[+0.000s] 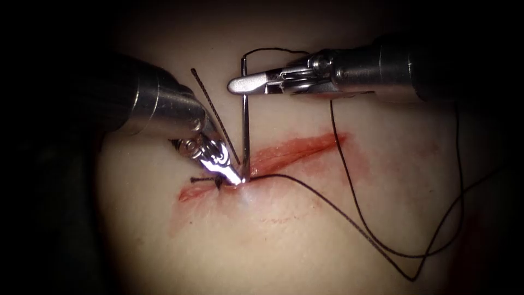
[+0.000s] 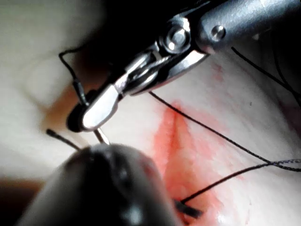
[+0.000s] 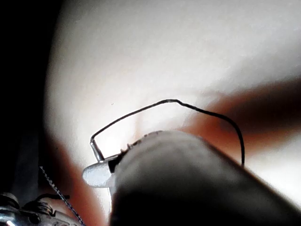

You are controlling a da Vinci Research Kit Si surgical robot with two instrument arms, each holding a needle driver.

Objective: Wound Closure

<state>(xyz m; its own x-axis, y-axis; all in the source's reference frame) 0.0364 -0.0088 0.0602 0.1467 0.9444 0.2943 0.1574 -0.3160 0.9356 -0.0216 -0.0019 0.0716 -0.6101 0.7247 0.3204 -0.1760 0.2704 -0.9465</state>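
Needle upright at the cut, your right tool clamped near its thread end.
Your right tool grips the needle; its point meets the tissue at the cut. Your left tool presses there, grip unclear. Thread trails right.

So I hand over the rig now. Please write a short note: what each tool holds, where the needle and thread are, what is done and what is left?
Right arm's tool: shut on the curved steel needle close to its thread end.
Needle: stands upright, its lower end at the red cut in the pale pork tissue; whether it is in the tissue cannot be told.
Left arm's tool: its tip is at the cut beside the needle's lower end; its hold cannot be told.
Thin black thread: loops over the tissue right of the cut.
Done: one dark knotted stitch at the cut's left end.
Left: the cut right of it is open.
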